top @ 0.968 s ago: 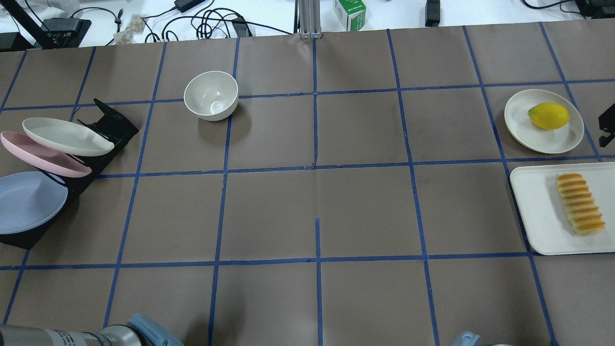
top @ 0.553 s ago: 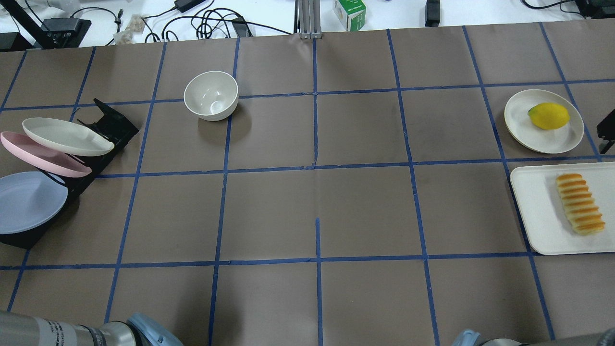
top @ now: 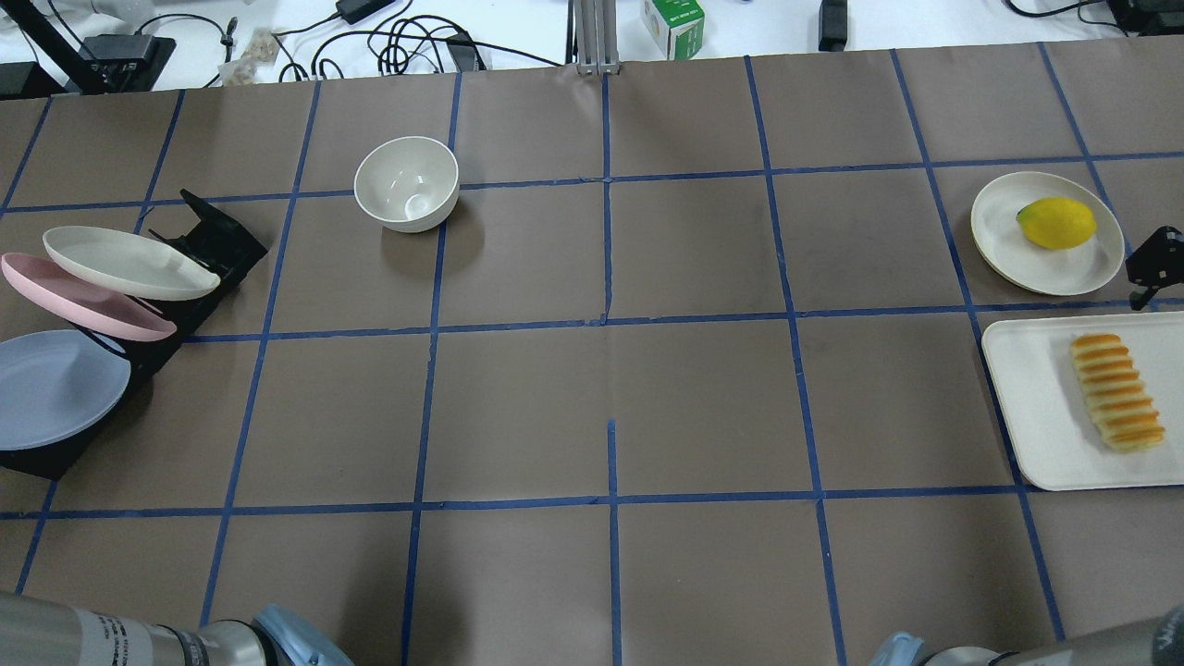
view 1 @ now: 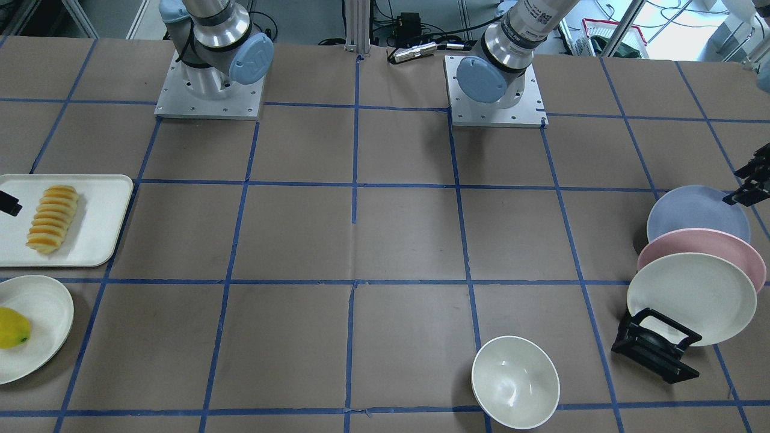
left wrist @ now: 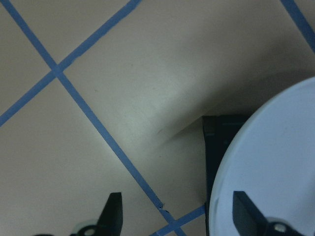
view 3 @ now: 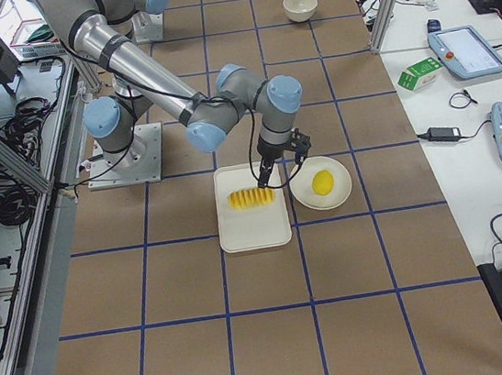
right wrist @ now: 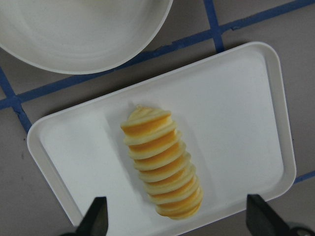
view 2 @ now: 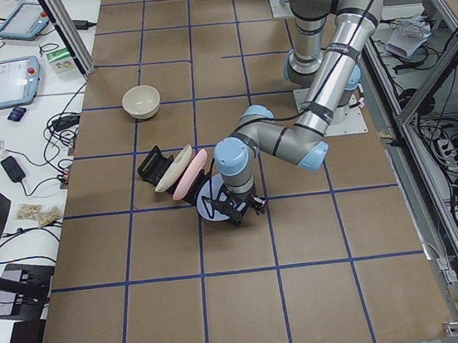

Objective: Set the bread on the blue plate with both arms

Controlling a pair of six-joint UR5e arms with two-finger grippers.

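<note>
The bread (top: 1116, 392) lies on a white tray (top: 1027, 407) at the right edge of the table. The right wrist view shows it (right wrist: 162, 162) lengthwise between the open fingers of my right gripper (right wrist: 177, 201), which hovers above it. Only a black part of that gripper (top: 1147, 264) shows overhead. The blue plate (top: 55, 388) leans in a black rack at the far left. My left gripper (left wrist: 177, 201) is open, with one finger (left wrist: 246, 211) over the plate's rim (left wrist: 270, 167) and the other over the table. It also shows in the front view (view 1: 749, 183).
A pink plate (top: 83, 298) and a cream plate (top: 129, 263) lean in the same black rack (top: 217, 242). A white bowl (top: 407, 183) stands at the back left. A cream plate (top: 1004, 231) with a yellow lemon (top: 1056, 222) sits behind the tray.
The black part of my right gripper has moved further into the overhead view from the right edge. More of both arms shows at the bottom edge.
</note>
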